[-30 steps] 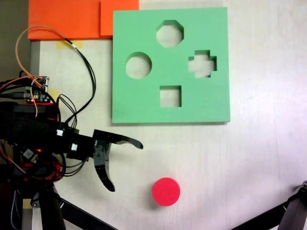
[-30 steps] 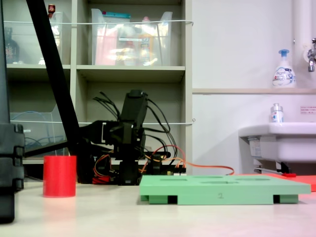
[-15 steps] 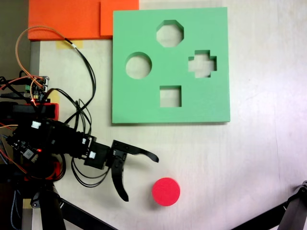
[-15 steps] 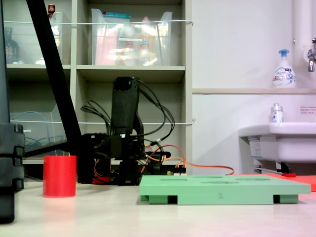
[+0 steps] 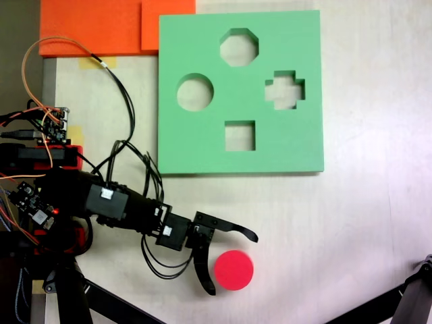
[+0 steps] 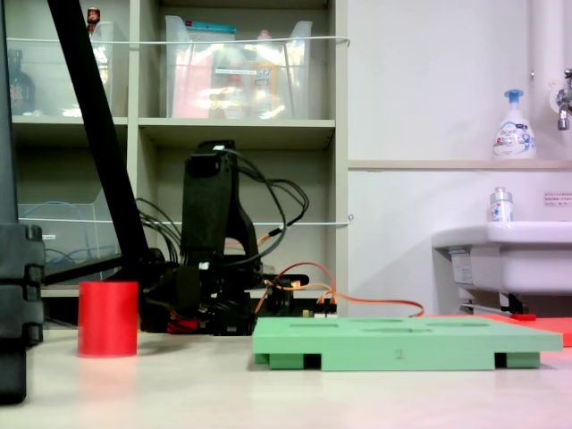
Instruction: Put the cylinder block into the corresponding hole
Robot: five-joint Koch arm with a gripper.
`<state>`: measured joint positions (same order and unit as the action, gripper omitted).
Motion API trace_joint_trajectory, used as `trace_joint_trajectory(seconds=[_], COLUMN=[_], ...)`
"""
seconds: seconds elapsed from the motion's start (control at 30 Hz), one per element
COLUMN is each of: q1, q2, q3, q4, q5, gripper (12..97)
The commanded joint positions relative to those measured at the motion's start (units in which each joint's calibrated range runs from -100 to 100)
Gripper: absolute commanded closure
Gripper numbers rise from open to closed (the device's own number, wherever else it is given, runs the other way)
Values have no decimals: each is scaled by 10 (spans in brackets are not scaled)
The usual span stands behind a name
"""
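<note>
Gripper (image 5: 233, 264) spread wide in the top-down fixed view, one black curved jaw reaching over the upper side of the red cylinder block (image 5: 234, 270), the other pointing down at its left edge; contact not clear. Cylinder block: short, solid, flat round top, bright red; in the low side view (image 6: 108, 319) standing upright on the pale table (image 5: 351, 223), left of the green foam board (image 5: 283, 145). Board well apart from the block, up the top-down view, with the round hole (image 5: 195, 92) at its left, beside octagonal, cross and square cutouts. Orange foam sheets (image 5: 101, 27) at top left corner.
</note>
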<state>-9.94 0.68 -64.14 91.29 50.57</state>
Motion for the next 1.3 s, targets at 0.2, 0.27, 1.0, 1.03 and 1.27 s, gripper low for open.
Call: trace_joint_trajectory(seconds=[0.2, 0.27, 1.0, 1.03, 1.27], q1=[-7, -7, -3, -1, 42], q2=[63, 69, -38, -67, -363], q3=[60, 66, -13, -17, -28], q4=[64, 64, 64, 56, -111], q5=[19, 20, 20, 20, 20], gripper=[322, 348, 750, 754, 752])
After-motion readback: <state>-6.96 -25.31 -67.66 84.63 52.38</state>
